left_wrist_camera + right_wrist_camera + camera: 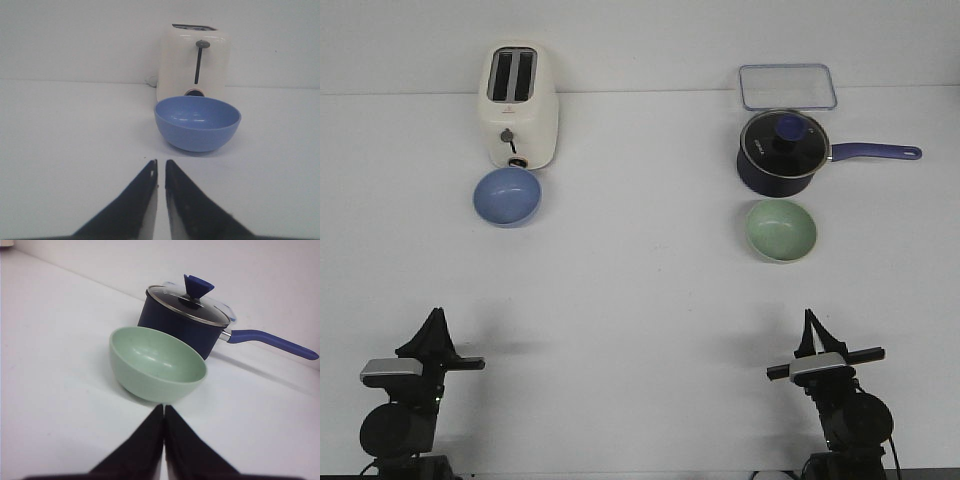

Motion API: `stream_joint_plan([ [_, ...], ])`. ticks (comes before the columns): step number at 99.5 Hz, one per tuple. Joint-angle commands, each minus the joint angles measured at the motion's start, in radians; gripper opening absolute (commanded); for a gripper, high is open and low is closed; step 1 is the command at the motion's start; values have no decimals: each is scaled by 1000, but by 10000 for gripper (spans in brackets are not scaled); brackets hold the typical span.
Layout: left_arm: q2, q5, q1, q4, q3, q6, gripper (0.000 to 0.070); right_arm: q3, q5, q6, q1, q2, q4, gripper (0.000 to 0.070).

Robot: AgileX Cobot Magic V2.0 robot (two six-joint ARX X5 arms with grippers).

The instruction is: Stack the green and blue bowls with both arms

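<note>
The blue bowl [507, 196] stands upright at the back left, just in front of a toaster; it also shows in the left wrist view [197, 123]. The green bowl [781, 231] stands upright at the right, just in front of a saucepan; it also shows in the right wrist view [156, 363]. My left gripper [437, 314] rests near the front left edge, well short of the blue bowl, its fingers almost together and empty [161, 161]. My right gripper [809, 315] rests near the front right edge, short of the green bowl, shut and empty [164, 406].
A cream toaster [520, 104] stands behind the blue bowl. A dark navy saucepan [780, 152] with a glass lid and a long handle pointing right stands behind the green bowl. A clear plastic container [787, 86] lies at the back right.
</note>
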Motion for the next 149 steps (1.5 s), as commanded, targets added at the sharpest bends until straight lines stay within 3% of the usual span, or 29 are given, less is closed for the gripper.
stream_joint_plan([
  [1, -1, 1, 1, 11, -20, 15, 15, -2, 0, 3, 1, -1, 14, 0],
  [74, -1, 1, 1, 11, -20, 15, 15, -2, -6, 21, 1, -1, 15, 0],
  [86, -1, 1, 1, 11, -20, 15, 15, -2, -11, 158, 2, -1, 15, 0],
  [99, -1, 1, 1, 11, -20, 15, 15, -2, 0, 455, 2, -1, 15, 0],
  [110, -1, 1, 1, 11, -20, 15, 15, 6, 62, 629, 2, -1, 1, 0],
  [133, -1, 1, 1, 11, -20, 15, 15, 151, 61, 766, -2, 69, -53, 0],
  [149, -1, 1, 1, 11, -20, 15, 15, 319, 74, 760, -25, 301, -120, 0],
])
